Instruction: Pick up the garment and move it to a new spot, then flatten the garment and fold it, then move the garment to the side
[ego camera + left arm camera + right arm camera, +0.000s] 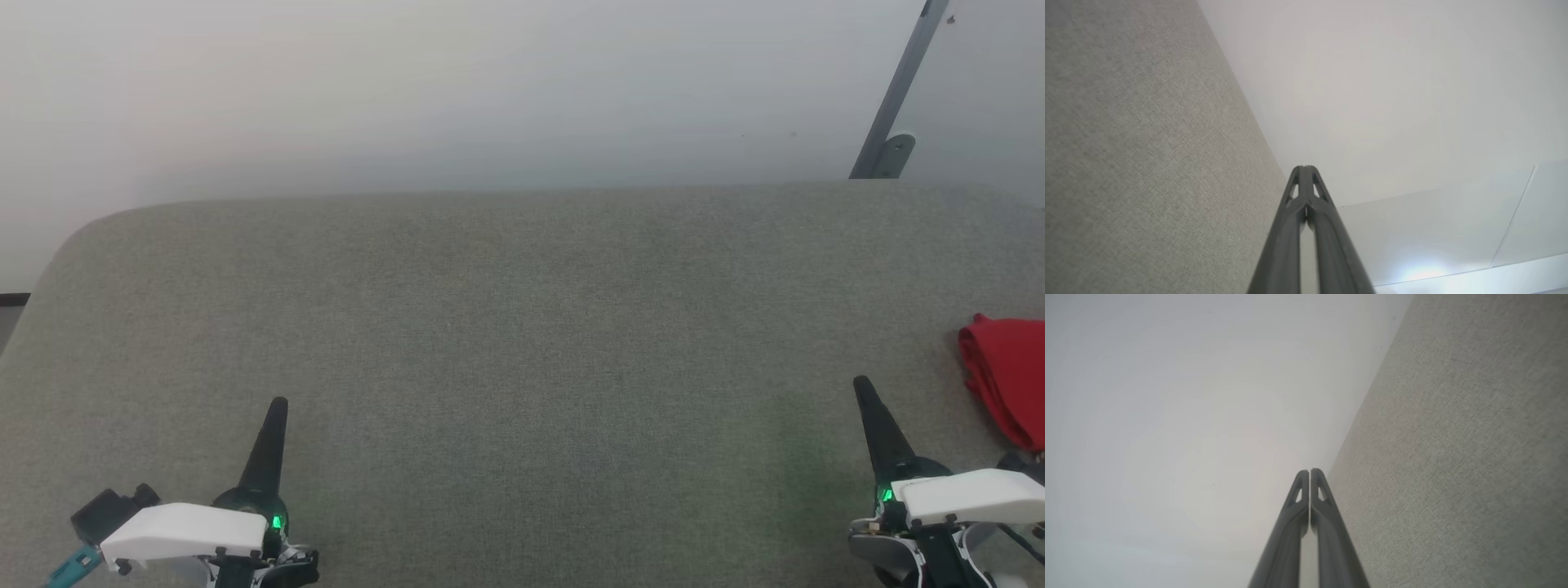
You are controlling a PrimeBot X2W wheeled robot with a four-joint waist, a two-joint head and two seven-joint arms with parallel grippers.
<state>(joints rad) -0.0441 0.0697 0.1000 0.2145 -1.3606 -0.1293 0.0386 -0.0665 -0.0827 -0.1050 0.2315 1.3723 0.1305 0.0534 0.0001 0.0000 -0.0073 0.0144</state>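
low in the head view, left gripper point(278, 406) and right gripper point(863, 385) point across the grey pad point(522, 327), each with fingers pressed together, holding nothing. garment point(1008, 380) lies folded, red, at the pad's right edge, beside the right gripper's fingers and apart from them.

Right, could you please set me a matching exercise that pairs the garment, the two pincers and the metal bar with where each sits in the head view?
Things:
1. garment
2. left pincer
3. right pincer
4. metal bar

Descriptions:
A. grey, slanting, upper right
B. lower left, shut, holding nothing
C. red, folded, at the right edge
D. lower right, shut, holding nothing

Pairs: 1-C, 2-B, 3-D, 4-A.
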